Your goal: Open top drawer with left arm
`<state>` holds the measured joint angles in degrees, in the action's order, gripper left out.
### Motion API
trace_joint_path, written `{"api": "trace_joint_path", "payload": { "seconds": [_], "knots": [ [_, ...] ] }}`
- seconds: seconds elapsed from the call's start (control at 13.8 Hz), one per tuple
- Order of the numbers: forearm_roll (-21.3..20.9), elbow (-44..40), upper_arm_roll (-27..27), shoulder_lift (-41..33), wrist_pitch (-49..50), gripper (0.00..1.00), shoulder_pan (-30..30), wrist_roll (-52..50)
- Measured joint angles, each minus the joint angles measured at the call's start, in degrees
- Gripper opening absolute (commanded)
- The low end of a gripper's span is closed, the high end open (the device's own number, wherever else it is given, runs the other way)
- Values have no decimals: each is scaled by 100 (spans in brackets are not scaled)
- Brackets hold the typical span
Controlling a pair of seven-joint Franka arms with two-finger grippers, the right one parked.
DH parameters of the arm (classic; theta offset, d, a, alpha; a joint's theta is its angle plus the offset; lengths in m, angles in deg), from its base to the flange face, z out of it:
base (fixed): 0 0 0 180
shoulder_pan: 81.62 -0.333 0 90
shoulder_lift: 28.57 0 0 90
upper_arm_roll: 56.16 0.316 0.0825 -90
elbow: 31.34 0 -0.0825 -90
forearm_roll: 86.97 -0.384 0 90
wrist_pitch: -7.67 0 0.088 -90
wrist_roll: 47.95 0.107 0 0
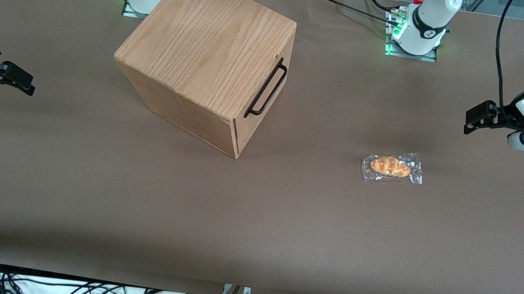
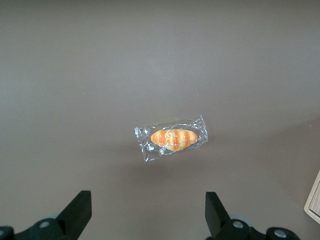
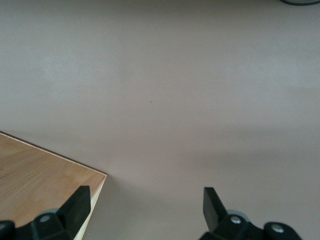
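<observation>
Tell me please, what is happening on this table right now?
The left arm's gripper hangs above the table at the working arm's end, fingers open and holding nothing. The top drawer of the wooden cabinet is closed, its black handle untouched. A wrapped bread roll lies between gripper and cabinet.

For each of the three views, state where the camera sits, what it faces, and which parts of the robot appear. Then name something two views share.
Front view: high, facing both arms; left arm's gripper hangs open, above the table, apart from the top drawer.
Left wrist view: looks down past its fingers at the wrapped bread.
Right wrist view: looks down at the cabinet.
Shared: bread, front and left wrist.
</observation>
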<state>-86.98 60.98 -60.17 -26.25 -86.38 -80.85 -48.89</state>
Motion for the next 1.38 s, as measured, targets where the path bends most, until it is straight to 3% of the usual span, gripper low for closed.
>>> {"api": "trace_joint_path", "payload": {
  "seconds": [1.38],
  "knots": [
    [0, -46, -3, 0, 230, 100, 5, 6]
  ]
}}
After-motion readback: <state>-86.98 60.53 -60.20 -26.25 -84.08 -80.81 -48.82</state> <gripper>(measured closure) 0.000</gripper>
